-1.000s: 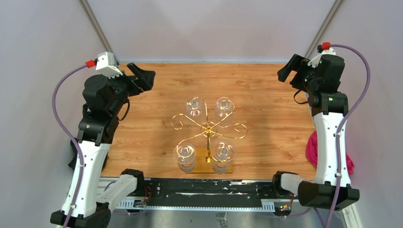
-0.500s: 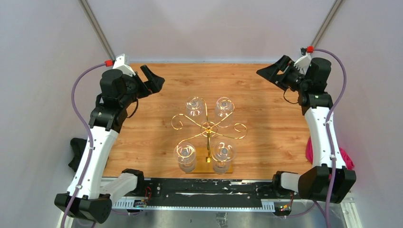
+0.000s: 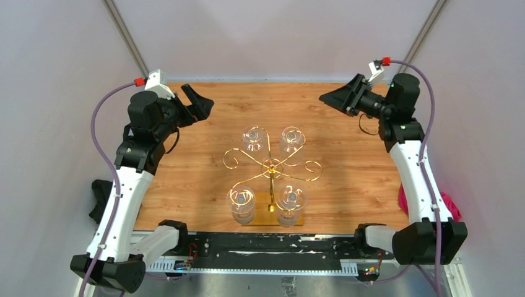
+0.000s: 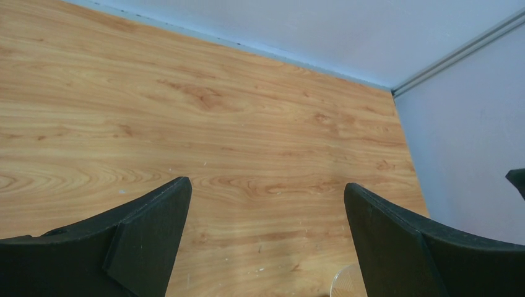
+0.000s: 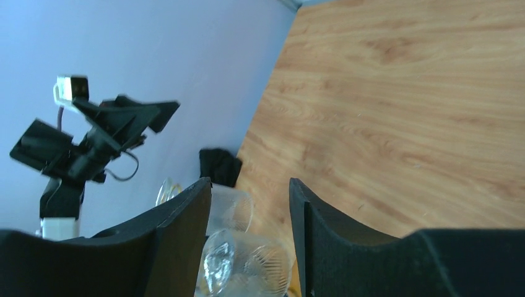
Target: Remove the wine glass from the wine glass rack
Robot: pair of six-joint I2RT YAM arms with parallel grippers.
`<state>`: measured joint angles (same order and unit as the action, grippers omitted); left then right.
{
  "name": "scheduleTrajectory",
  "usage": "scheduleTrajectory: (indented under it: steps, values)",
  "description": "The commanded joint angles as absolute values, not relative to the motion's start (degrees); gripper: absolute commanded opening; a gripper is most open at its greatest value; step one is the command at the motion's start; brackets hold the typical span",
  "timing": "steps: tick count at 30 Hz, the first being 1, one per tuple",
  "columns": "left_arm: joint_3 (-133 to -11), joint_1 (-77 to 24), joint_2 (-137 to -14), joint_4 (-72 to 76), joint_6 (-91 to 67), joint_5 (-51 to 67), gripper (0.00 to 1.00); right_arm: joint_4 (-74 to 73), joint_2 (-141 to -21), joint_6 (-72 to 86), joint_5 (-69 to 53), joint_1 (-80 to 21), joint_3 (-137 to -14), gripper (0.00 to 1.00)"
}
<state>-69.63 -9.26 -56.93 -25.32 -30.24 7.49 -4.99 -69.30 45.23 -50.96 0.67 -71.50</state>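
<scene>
The gold wire wine glass rack [image 3: 271, 166] stands on its gold base [image 3: 265, 218] near the table's front centre. Several clear wine glasses hang upside down from its arms, two at the back [image 3: 254, 140] [image 3: 291, 140] and two at the front [image 3: 241, 201] [image 3: 290, 201]. My left gripper [image 3: 199, 102] [image 4: 265, 185] hovers wide open at the back left, over bare wood, with a glass rim [image 4: 347, 284] at the bottom edge of its view. My right gripper [image 3: 331, 99] [image 5: 249, 182] hovers at the back right, pointing toward the rack. Its jaws stand partly apart and hold nothing. Glasses [image 5: 247, 266] show beyond them.
A pink cloth [image 3: 449, 207] lies off the table's right edge and a black cloth [image 3: 98, 198] [image 5: 220, 166] off the left edge. Pale walls close in the back and sides. In the right wrist view the left arm [image 5: 93, 142] shows against the wall.
The right arm has swung its gripper left toward the table's middle, and its jaws have narrowed. The left arm leaned in early, then held still with its jaws wide.
</scene>
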Motion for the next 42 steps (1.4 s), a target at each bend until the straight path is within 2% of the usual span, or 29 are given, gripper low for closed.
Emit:
scheduleTrajectory:
  steps: [1,6,10,19,26,30,36,42]
  values:
    - [-69.0,-9.7,-57.0,-23.4,-30.8,9.2,1.00,-9.8,-65.1,43.7,-52.2,-7.1,-72.1,0.55]
    - [-68.5,-9.7,-57.0,-22.8,-31.4,10.2,1.00,-13.2,-62.5,41.9,-50.5,-11.7,-71.0,0.55]
    - [-68.2,-9.7,-56.5,-23.1,-31.4,10.3,1.00,-15.7,-61.3,40.4,-49.8,-13.1,-70.4,0.50]
    - [-68.1,-9.7,-54.9,-23.9,-31.4,9.9,1.00,-16.6,-60.0,39.5,-46.8,-18.5,-66.6,0.50]
    - [-67.8,-9.7,-54.3,-24.6,-31.0,9.4,1.00,-17.0,-58.8,39.3,-45.3,-19.1,-66.8,0.50]
    - [-67.6,-9.7,-54.2,-24.6,-31.1,9.2,1.00,-17.6,-59.2,39.5,-45.5,-19.3,-67.5,0.41]
    - [-67.0,-9.7,-54.1,-24.4,-31.3,9.2,1.00,-17.5,-60.0,40.1,-45.8,-20.6,-67.8,0.40]
    - [-66.7,-9.7,-54.0,-24.4,-31.0,8.9,1.00,-17.5,-60.3,40.7,-45.2,-21.3,-68.1,0.33]
